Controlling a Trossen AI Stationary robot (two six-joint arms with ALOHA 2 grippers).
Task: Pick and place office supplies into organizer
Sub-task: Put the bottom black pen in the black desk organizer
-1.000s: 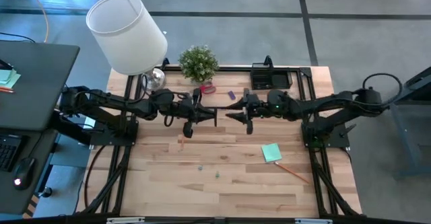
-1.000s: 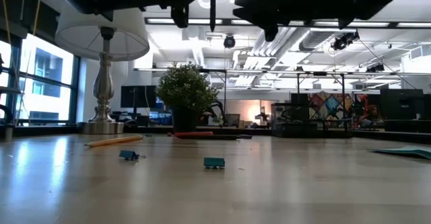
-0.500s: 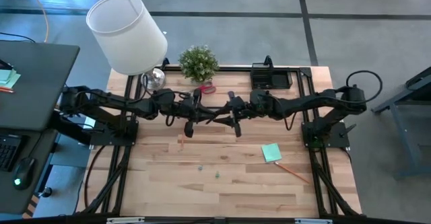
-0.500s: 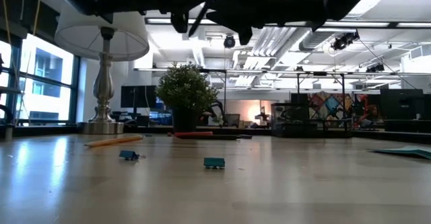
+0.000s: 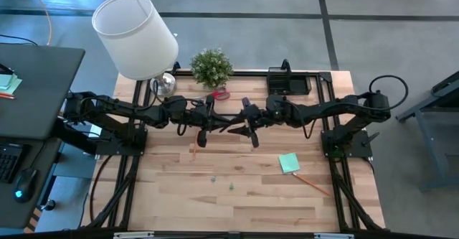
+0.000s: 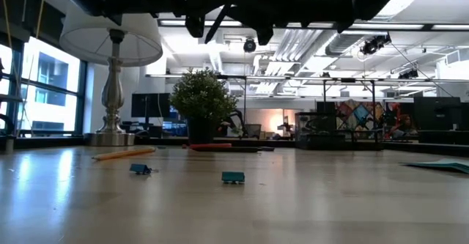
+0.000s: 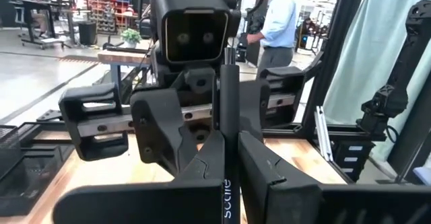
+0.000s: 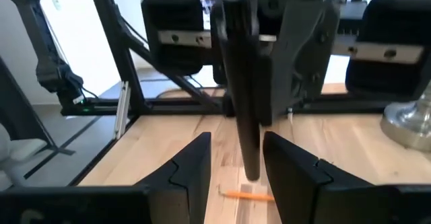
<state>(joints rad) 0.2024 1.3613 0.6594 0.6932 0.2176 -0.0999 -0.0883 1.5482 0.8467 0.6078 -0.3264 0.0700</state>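
While the two arms meet nose to nose above the table's center in the high view, the left gripper (image 7: pixel 227 177) pinches a dark pen (image 7: pixel 229 109) at a slant between its pressed fingers, and the right gripper (image 8: pixel 236 163) sits with fingers spread around that pen's free end. The black organizer (image 5: pixel 288 84) rests at the table's upper right edge.

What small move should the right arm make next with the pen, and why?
Probably close the right gripper on the pen. The left gripper is shut on the pen above the table, and the pen's free end sits between the right gripper's open fingers without touching them. Only after that grip should the left one let go.
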